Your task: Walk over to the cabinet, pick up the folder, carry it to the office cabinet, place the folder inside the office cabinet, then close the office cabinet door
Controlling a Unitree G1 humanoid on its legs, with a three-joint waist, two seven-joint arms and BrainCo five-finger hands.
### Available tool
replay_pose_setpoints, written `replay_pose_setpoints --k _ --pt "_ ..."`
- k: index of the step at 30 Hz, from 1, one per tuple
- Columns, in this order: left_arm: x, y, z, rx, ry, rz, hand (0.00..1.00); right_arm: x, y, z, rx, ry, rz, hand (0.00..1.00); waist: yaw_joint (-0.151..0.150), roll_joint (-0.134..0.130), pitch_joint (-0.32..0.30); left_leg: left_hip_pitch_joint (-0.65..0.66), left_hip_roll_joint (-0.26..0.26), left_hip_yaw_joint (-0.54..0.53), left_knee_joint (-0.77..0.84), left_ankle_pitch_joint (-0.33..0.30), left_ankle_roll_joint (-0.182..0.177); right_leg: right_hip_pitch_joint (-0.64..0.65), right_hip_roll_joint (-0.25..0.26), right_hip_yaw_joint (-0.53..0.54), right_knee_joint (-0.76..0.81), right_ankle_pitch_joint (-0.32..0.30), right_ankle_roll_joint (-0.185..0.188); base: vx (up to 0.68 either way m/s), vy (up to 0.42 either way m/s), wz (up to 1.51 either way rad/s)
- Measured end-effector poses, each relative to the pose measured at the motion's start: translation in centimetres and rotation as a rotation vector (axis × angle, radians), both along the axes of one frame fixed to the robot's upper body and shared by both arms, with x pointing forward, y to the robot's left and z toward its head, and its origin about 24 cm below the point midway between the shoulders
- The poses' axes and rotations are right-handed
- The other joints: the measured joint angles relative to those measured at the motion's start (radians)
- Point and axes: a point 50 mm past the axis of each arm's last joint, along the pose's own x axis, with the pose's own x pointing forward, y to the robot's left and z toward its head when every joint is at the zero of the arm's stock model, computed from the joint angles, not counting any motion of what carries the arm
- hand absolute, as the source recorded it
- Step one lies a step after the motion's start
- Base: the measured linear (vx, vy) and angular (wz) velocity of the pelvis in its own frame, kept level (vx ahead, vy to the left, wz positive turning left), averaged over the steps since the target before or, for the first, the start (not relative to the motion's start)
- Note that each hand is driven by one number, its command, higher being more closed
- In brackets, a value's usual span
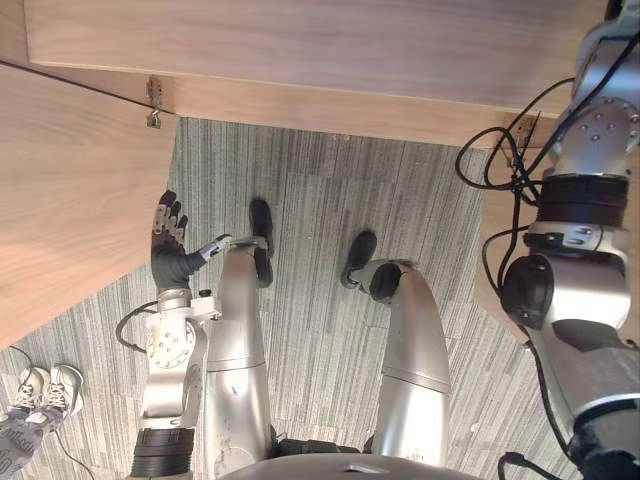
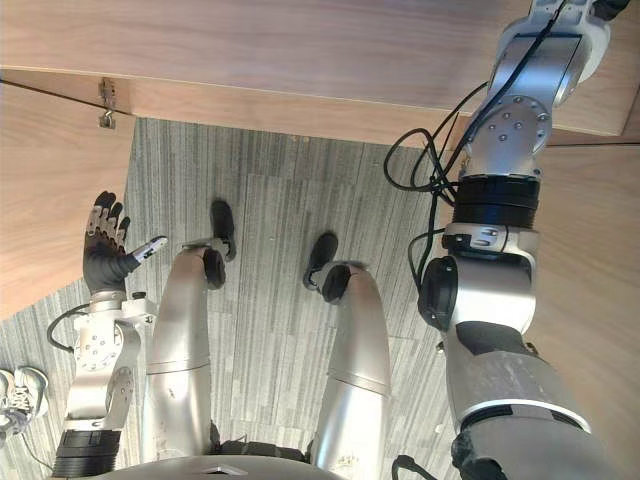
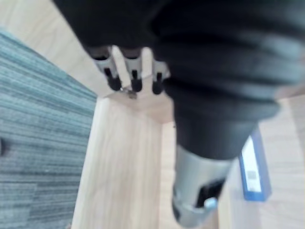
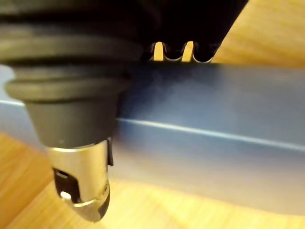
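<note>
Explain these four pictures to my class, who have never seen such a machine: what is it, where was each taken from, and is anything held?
This is a two-legged humanoid robot. Two pictures come from cameras in its head, looking down at a grey carpet and a wooden cabinet. The other two come from cameras on its wrists. The left robot hand hangs open, holding nothing. The right robot hand is close against a blue folder; whether it grips it is hidden.

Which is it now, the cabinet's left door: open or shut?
Open. The left door stands swung out from its hinge, at an angle to the cabinet, over the carpet.
</note>
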Motion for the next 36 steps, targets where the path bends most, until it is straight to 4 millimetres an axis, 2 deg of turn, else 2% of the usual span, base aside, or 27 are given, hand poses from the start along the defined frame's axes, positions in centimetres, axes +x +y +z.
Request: replay_pose_setpoints --k 13,18,24,29,31,36 --pt "0.0 -0.1 -0.1 -0.006 0.004 -0.015 0.00 1.0 1.0 -0.5 -0.077 0.049 0.012 0.00 -0.007 0.000 -0.003 0.016 -0.005 0.002 -0.035 0.028 -0.007 0.004 -0.003 -0.006 -0.008 0.010 -0.012 0.00 -0.001 0.02" --pt "0.1 0.2 -0.5 0.014 0.024 -0.019 0.00 1.1 1.0 -1.0 -0.211 0.080 -0.017 0.00 -0.018 0.000 -0.003 0.018 -0.002 0.004 -0.041 0.031 -0.005 0.005 -0.001 -0.006 -0.019 0.018 -0.009 0.00 0.008 -0.01" --pt "0.2 0.7 -0.9 0.054 0.051 -0.011 0.00 0.2 -0.7 -2.1 -0.598 0.206 -0.254 0.00 -0.027 0.000 -0.003 0.023 0.006 0.012 -0.047 0.032 -0.003 0.014 0.008 -0.001 -0.043 0.035 -0.002 0.01 0.024 -0.06" --pt "1.1 1.7 -1.2 0.113 0.080 -0.004 0.00 -0.8 -1.2 -1.1 -0.944 0.261 -0.459 0.00 -0.044 0.000 -0.003 0.025 0.013 0.018 -0.052 0.035 0.002 0.018 0.015 -0.001 -0.059 0.050 0.001 0.00 0.022 -0.07" --pt "1.9 2.1 -0.8 0.151 0.074 -0.010 0.00 -0.9 -1.1 -0.8 -1.139 0.314 -0.560 0.00 -0.050 0.000 -0.003 0.026 0.024 0.028 -0.062 0.039 0.008 0.018 0.023 0.001 -0.080 0.065 0.002 -0.01 0.030 -0.13" --pt "3.6 3.1 1.0 0.213 0.032 -0.006 0.00 -0.3 -0.2 -1.5 -1.440 0.379 -0.637 0.00 -0.060 -0.001 -0.003 0.028 0.026 0.037 -0.086 0.055 0.017 0.018 0.028 0.002 -0.109 0.089 0.004 0.00 0.024 -0.05"
